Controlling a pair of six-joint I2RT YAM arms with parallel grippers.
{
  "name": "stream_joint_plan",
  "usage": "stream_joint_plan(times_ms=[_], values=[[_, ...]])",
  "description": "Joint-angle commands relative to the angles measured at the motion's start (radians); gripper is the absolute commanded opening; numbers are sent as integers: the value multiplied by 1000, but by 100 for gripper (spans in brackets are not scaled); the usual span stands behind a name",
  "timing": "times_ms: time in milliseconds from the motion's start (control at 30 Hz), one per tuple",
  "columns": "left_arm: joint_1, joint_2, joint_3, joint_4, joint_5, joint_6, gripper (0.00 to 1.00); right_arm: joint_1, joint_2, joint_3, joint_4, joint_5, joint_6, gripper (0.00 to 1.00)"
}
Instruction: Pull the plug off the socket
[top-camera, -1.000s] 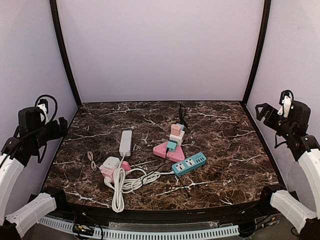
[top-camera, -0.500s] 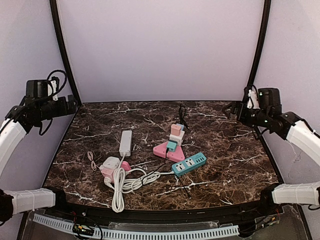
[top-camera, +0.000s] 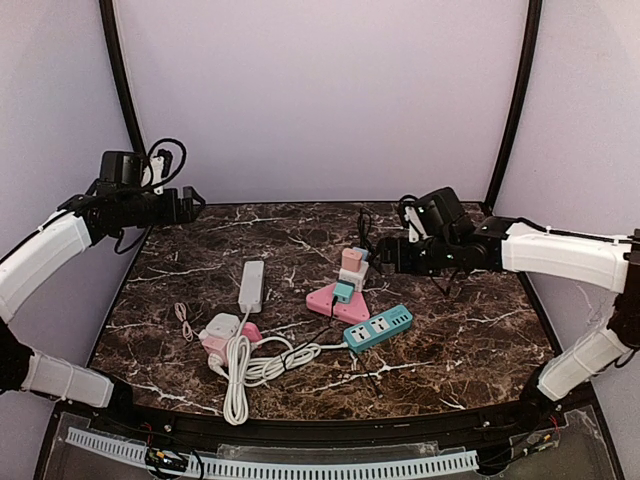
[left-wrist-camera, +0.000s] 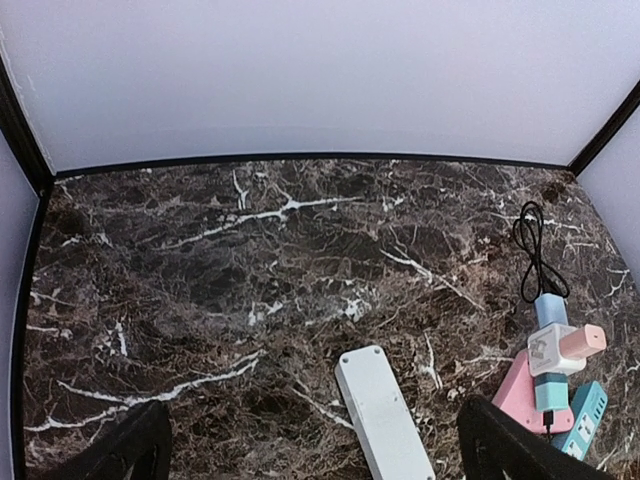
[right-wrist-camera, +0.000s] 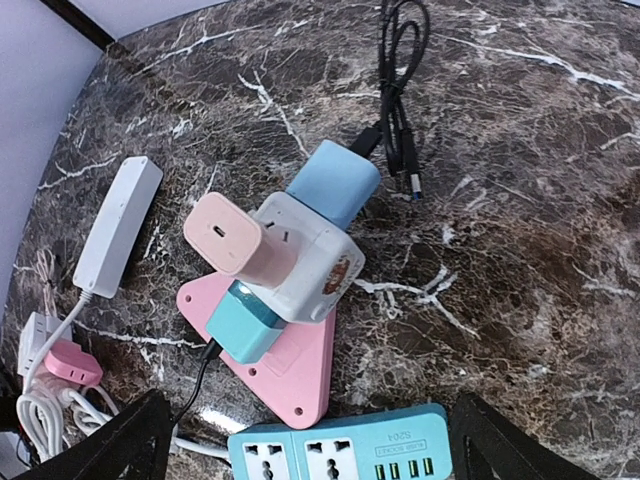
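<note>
A white cube socket (right-wrist-camera: 312, 258) stands on a pink triangular base (right-wrist-camera: 292, 372) at mid-table. Three plugs sit in it: a pink plug (right-wrist-camera: 228, 236) on top, a light-blue plug (right-wrist-camera: 336, 180) at the back, and a teal plug (right-wrist-camera: 238, 326) with a black lead at the front. In the top view this cluster (top-camera: 352, 274) lies just left of my right gripper (top-camera: 388, 256), which hovers above it, open and empty (right-wrist-camera: 318, 442). My left gripper (top-camera: 186, 205) is high over the table's far left corner, open and empty (left-wrist-camera: 315, 452).
A teal power strip (top-camera: 378, 327) lies in front of the cluster. A white power strip (top-camera: 251, 284) lies to the left, with a white-and-pink socket (top-camera: 224, 331) and a coiled white cable (top-camera: 252, 366) nearer me. A black USB cable (top-camera: 365, 230) lies behind the cluster. Purple walls enclose the table.
Both arms have swung in from the side walls. The right gripper has come down over the socket cluster; the left has moved over the table's far left corner.
</note>
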Motion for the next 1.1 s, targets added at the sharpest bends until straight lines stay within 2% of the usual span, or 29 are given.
stream_joint_plan(times_ms=[0,133,333,500,767,867,1067], values=[[-2,-5,-48,18,53,-8,100,64,93,121,13,60,-50,92],[-3,-18,-54,27,55,-21,100,84,165,178,20,17,-129,83],[-2,-29,-87,53,65,-40,100,83,228,250,17,-111,-334,80],[-2,-29,-84,45,65,-35,100,58,268,302,-44,-128,-424,77],[-3,-18,-83,41,64,-26,100,-7,302,286,-57,-171,-436,78],[-3,-12,-79,38,68,-26,100,-17,302,242,-16,-173,-457,81],[-3,24,-63,30,111,-32,100,-62,322,188,85,-288,-503,86]])
